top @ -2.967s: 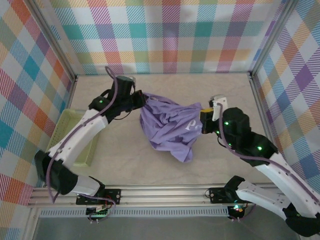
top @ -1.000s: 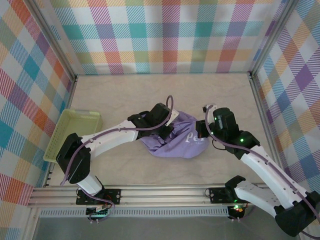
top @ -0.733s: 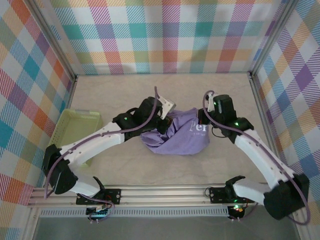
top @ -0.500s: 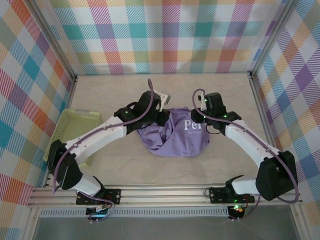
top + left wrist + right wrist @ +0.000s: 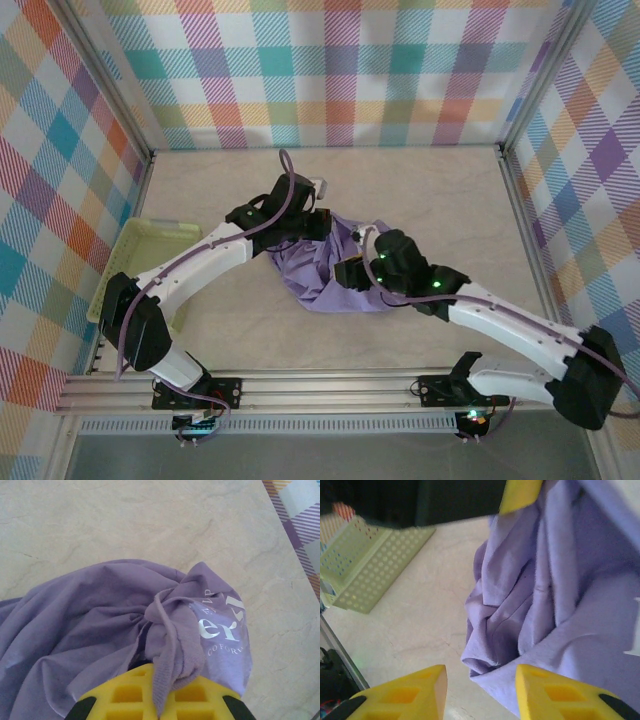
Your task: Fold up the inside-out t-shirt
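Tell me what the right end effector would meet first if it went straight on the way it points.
Likely the crumpled t-shirt, bunched just ahead of the open right end effector; depth unclear.

The right gripper [image 5: 345, 272] has let go. Its jaws, closed three seconds ago, now stand apart, and the arm has swung from the shirt's far right round to its near side. The left gripper [image 5: 322, 225] has drawn back toward the far left with its pinch of cloth. The shirt [image 5: 308, 280], hung between both three seconds ago, now lies heaped.
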